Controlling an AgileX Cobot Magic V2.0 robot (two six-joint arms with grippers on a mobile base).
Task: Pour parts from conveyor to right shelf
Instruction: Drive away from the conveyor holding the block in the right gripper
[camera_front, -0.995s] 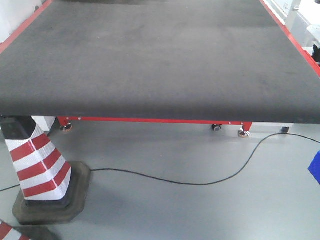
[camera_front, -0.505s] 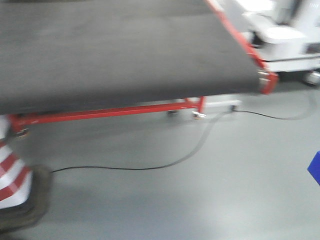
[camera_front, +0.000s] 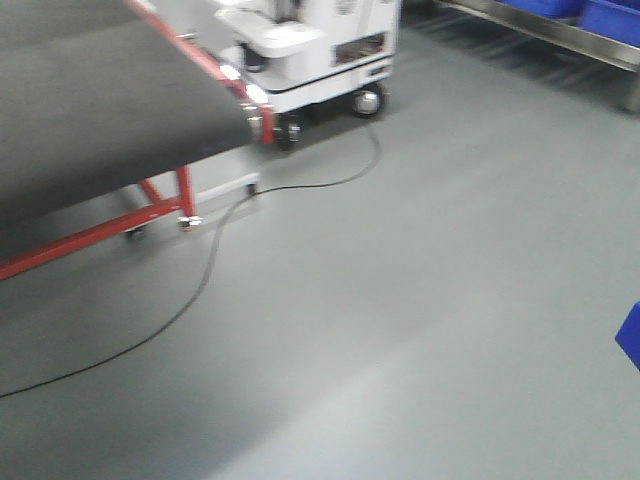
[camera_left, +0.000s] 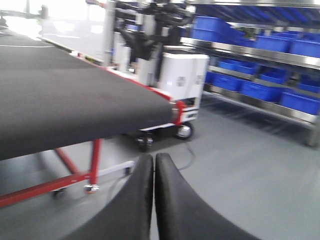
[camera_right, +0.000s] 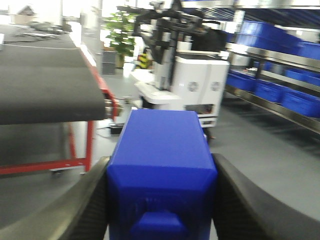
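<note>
Right gripper (camera_right: 162, 200) is clamped on the blue block (camera_right: 162, 150). Its dark curved fingers (camera_right: 92, 200) press both side faces, and the square knob faces the camera at the bottom. The block is in the air over the grey floor (camera_front: 420, 300), off the conveyor (camera_front: 90, 120) and well apart from the shelf (camera_left: 260, 50).

Left gripper (camera_left: 154, 180) has its two black fingers (camera_left: 135, 200) pressed together with nothing between them.

The conveyor's dark belt sits at the left, with the red frame and leg under its near corner. A black cable (camera_front: 200, 270) runs across the floor in front of the belt toward a white wheeled machine (camera_front: 320, 50) parked just beyond the belt's corner. The steel shelf is at the far right, holding rows of blue bins (camera_left: 260, 90). A green plant (camera_right: 120, 37) stands far back.

A blue corner (camera_front: 630, 335) pokes in at the right edge of the front view; it is the block in the right gripper. All views are motion-blurred.
</note>
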